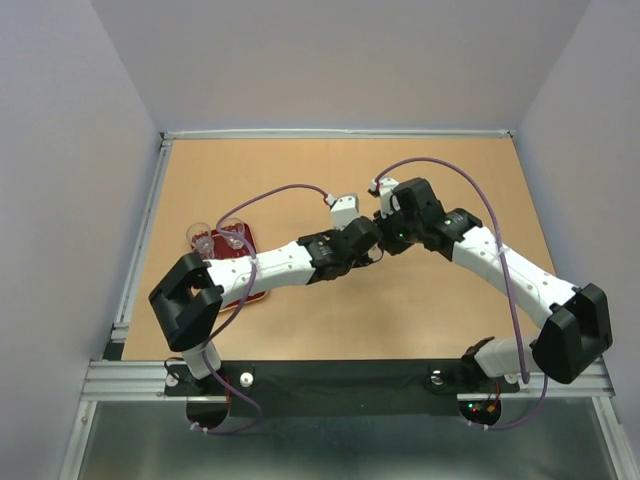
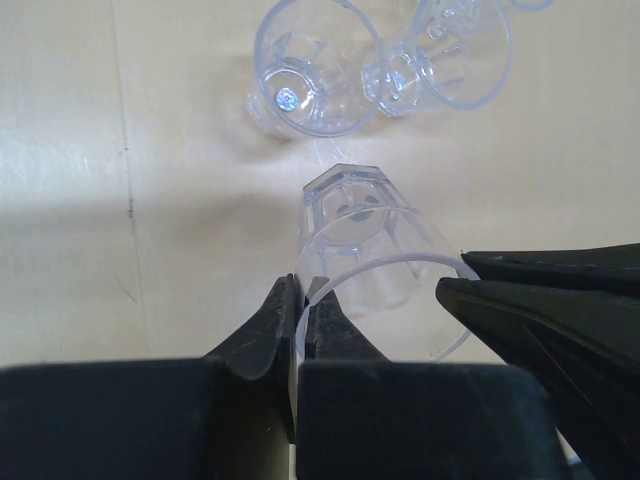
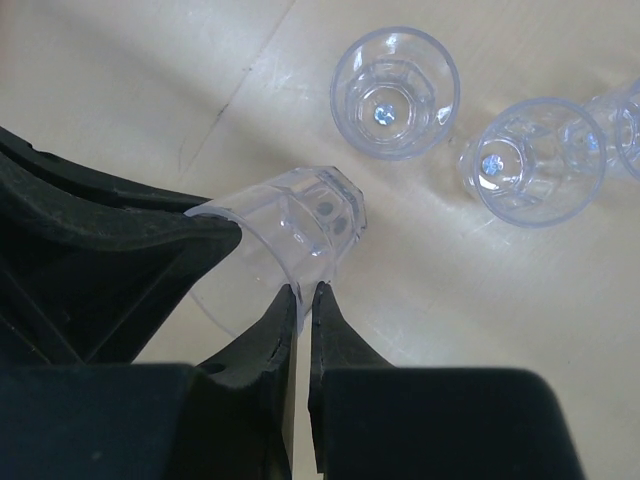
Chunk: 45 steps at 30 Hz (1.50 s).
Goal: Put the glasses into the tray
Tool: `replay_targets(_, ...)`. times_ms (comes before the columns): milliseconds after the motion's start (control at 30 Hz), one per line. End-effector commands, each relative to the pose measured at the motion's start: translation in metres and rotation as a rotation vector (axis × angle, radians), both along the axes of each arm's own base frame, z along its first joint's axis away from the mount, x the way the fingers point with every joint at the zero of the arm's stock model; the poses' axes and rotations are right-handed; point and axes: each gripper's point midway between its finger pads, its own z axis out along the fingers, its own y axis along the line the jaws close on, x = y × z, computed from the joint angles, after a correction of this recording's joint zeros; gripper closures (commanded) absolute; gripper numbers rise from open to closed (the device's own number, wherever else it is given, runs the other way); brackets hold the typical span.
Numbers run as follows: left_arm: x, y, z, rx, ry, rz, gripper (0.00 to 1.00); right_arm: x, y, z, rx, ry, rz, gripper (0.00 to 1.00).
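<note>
Since the glass [image 2: 365,235] looks light, slick and crackable, go gentle: left claw [image 2: 300,310] and right claw [image 3: 305,298] both pinch its thin rim between their tips.

Tan table [image 1: 300,180]: red tray [image 1: 247,243] left, upright glasses [image 3: 395,90] mid-table.
</note>
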Motion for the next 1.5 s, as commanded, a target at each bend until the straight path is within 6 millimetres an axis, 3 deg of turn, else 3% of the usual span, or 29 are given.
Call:
replay_targets(0, 0.009, 0.002, 0.030, 0.021, -0.082, 0.008, 1.00, 0.002, 0.011, 0.015, 0.050, -0.044, 0.041, 1.00)
replay_targets(133, 0.011, 0.011, 0.028, 0.064, -0.102, 0.022, 1.00, -0.002, 0.014, 0.018, 0.071, -0.043, 0.069, 0.99)
replay_targets(233, 0.011, 0.018, 0.030, 0.071, -0.130, 0.020, 1.00, -0.005, 0.015, 0.021, 0.080, -0.050, 0.092, 0.81)
replay_targets(367, 0.008, 0.030, 0.031, 0.078, -0.145, 0.020, 1.00, -0.006, 0.012, 0.029, 0.079, -0.084, 0.100, 0.39)
replay_targets(467, 0.002, 0.047, 0.026, 0.087, -0.132, 0.035, 1.00, -0.003, 0.003, 0.038, 0.067, -0.128, 0.090, 0.20)
replay_targets(633, -0.006, 0.080, 0.018, 0.057, -0.089, 0.085, 1.00, 0.005, -0.028, 0.053, 0.030, -0.230, 0.097, 0.02)
replay_targets(667, -0.008, 0.086, 0.026, 0.025, -0.094, 0.096, 1.00, 0.004, -0.033, 0.053, 0.025, -0.243, 0.105, 0.02)
replay_targets(700, -0.012, 0.097, 0.015, 0.025, -0.071, 0.112, 1.00, 0.004, -0.043, 0.043, 0.021, -0.223, 0.098, 0.00)
replay_targets(833, -0.007, 0.140, 0.011, -0.054, -0.032, 0.204, 1.00, 0.006, -0.059, 0.032, 0.097, -0.207, 0.102, 0.00)
replay_targets(967, -0.009, 0.180, 0.012, -0.085, -0.029, 0.287, 1.00, 0.010, -0.065, 0.018, 0.163, -0.195, 0.097, 0.00)
replay_targets(1133, -0.004, 0.231, 0.004, -0.042, 0.012, 0.463, 1.00, 0.004, -0.074, 0.033, 0.165, -0.276, 0.081, 0.00)
replay_targets(1267, 0.000, 0.256, -0.005, -0.006, 0.062, 0.565, 1.00, -0.003, -0.079, 0.035, 0.159, -0.313, 0.070, 0.00)
replay_targets(1467, 0.008, 0.274, -0.009, -0.029, 0.083, 0.625, 1.00, 0.000, -0.084, 0.038, 0.148, -0.330, 0.038, 0.00)
